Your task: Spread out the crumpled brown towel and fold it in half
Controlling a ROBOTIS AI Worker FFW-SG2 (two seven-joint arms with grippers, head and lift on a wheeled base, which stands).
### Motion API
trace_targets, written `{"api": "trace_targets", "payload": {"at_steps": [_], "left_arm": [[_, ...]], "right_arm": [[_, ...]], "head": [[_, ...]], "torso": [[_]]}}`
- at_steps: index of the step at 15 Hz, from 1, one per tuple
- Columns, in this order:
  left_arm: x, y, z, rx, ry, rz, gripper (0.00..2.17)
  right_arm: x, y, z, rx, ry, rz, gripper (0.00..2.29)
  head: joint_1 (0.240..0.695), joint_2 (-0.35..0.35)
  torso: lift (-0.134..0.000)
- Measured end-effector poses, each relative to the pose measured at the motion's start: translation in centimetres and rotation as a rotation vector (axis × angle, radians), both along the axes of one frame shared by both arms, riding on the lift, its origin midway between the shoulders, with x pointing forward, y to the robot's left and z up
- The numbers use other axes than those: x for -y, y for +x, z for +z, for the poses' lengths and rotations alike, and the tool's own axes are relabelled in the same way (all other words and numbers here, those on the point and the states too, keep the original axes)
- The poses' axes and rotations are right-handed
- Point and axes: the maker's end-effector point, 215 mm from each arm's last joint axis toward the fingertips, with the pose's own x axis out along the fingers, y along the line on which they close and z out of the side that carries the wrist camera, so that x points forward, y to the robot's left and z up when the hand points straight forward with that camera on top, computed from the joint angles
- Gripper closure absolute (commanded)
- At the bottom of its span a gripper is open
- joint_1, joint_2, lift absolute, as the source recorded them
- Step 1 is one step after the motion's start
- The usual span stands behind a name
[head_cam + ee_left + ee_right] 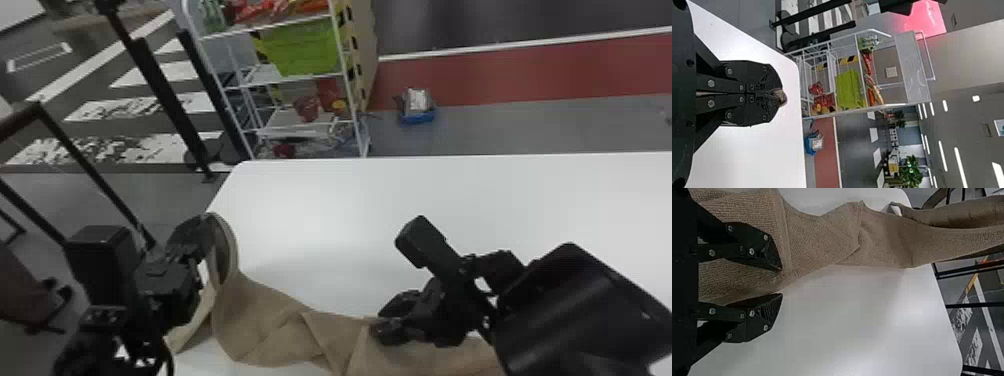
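Brown towel (270,325) is pinched in left gripper's (777,94) closed fingers, running bunched across to beneath right gripper (781,282), its fingers parted. Spreading appears partial; flattening and half-fold remain.

A white table (320,200) runs beneath and beyond the left gripper (207,220) and the right gripper (382,322). Past the table edge, ahead of the left gripper and toward its right, stands a white rack (287,120) with a bright green bin (305,47) on a middle shelf and red packets (255,11) above it. Dark posts (162,90) rise ahead of the left gripper, toward its left, over white stripes (135,112) on the floor. Ahead of the right gripper, a blue tray (419,119) sits on the floor, near a red strip (500,75). A leafy plant (911,172) shows far beyond the left gripper.
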Motion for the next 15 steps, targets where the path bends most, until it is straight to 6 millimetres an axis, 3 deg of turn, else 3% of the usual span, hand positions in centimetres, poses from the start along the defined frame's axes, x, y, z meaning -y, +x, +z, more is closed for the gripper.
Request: {"api": "trace_targets", "payload": {"at_steps": [1, 5, 8, 12, 15], "left_arm": [[0.0, 0.1, 0.0, 0.0, -0.001, 0.0, 1.45], [0.0, 0.1, 0.0, 0.002, -0.001, 0.0, 1.45], [0.0, 0.1, 0.0, 0.003, -0.001, 0.0, 1.45], [-0.1, 0.3, 0.3, 0.01, -0.001, 0.003, 1.45], [-0.3, 0.6, 0.7, 0.02, 0.001, 0.006, 1.45]], "right_arm": [[-0.1, 0.0, 0.1, 0.001, 0.003, 0.002, 0.83], [-0.1, 0.0, 0.1, -0.001, 0.004, 0.002, 1.55], [0.1, -0.6, 0.4, -0.022, 0.03, 0.006, 1.63], [1.6, -0.2, 4.1, -0.012, 0.126, -0.049, 1.64], [4.8, 0.8, 8.6, 0.042, 0.206, -0.149, 1.64]], "head": [[0.695, 0.35], [0.695, 0.35], [0.695, 0.35], [0.695, 0.35], [0.695, 0.35]], "torso": [[-0.124], [-0.124], [-0.124], [-0.124], [-0.124]]}}
